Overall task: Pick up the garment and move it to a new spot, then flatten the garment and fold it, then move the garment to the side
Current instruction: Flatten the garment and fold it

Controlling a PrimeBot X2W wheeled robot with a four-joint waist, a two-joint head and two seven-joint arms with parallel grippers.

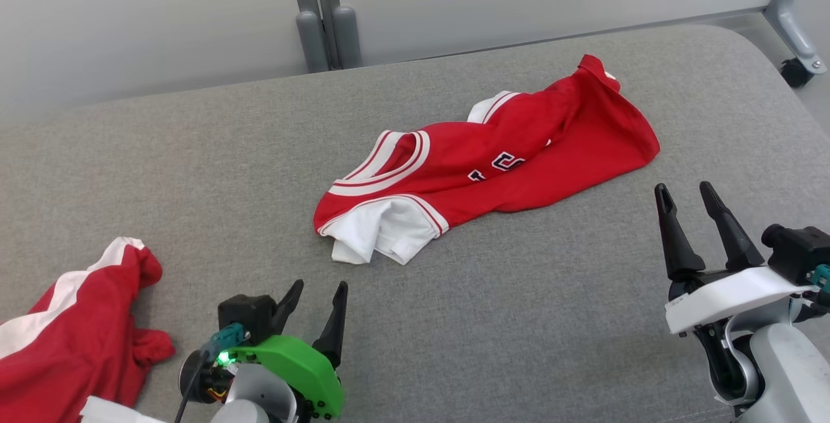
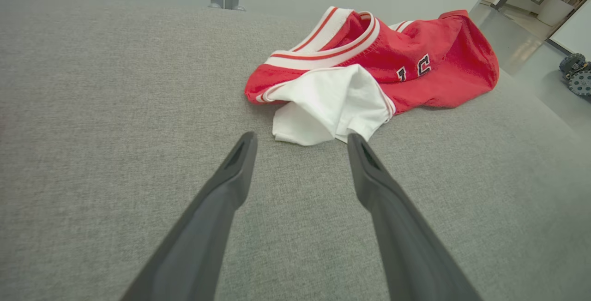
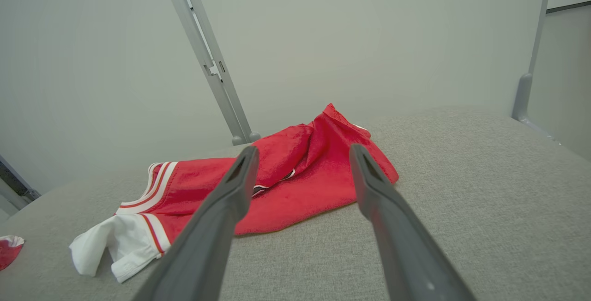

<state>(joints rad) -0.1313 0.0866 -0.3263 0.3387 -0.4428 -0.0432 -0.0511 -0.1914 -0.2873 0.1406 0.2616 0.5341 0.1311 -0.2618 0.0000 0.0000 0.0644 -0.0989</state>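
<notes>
Two hands are held wide open and empty above the grey fabric-covered desk point(image 1: 519, 319), the left hand point(image 1: 320, 287) at the near left and the right hand point(image 1: 683, 187) at the near right. The red garment point(image 1: 519, 150) is seen crumpled in the middle of the desk, beyond both hands and touched by neither.

Its long axis is laid on a slant, from the white sleeve point(image 1: 376, 231) at the near-left end to the hem point(image 1: 622, 124) at the far-right end. The sleeve and the striped collar are faced by the left hand, whose fingers are pointed almost straight at the white cloth in the left wrist view. The hem end is better served by the right hand, which is judged to be about as close to its end as the left is to the sleeve.

A broad stretch of bare desk is left between the hands and in front of the garment, so room for a new spot is offered there. The far edge and the grey frame posts point(image 1: 324, 21) are close behind the garment. A second red garment point(image 1: 78, 319) is heaped just beside the left hand and is best avoided.
</notes>
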